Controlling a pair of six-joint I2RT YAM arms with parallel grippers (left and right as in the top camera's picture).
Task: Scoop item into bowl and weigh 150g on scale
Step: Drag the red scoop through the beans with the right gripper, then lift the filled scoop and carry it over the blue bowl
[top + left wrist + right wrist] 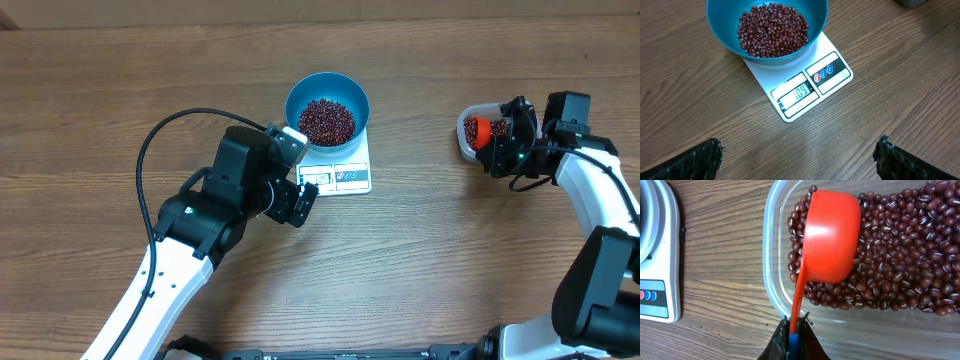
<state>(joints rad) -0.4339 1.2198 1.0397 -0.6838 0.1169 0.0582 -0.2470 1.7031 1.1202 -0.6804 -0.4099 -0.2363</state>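
1. Beans [772, 30] lie heaped in the blue bowl [717, 25], which sits on the white scale [836, 49]. More of them fill the clear container [771, 287] well off to the right.
2. The display [799, 93] reads 109, so I judge that less than a full scoop is wanted.
3. The right gripper [795, 340] is pinched tight on the handle of the red scoop [832, 242]. The scoop's rounded back faces up and its mouth faces down on the beans at the container's near end.
4. To do this step well, the scoop should dig in shallow, turn mouth-up and come out level and only part full. The last beans are best tipped in slowly while watching the reading.
5. The container's rim lies just beside the handle, so a straight lift before any sideways travel looks safest.
6. The left gripper [797, 152] hovers with its fingers spread wide, holding nothing, just beside the display edge of the scale.
7. Bare table [450, 270] lies between container and scale, an open path for the carry. The bowl's right side is free, while the left arm crowds the other.
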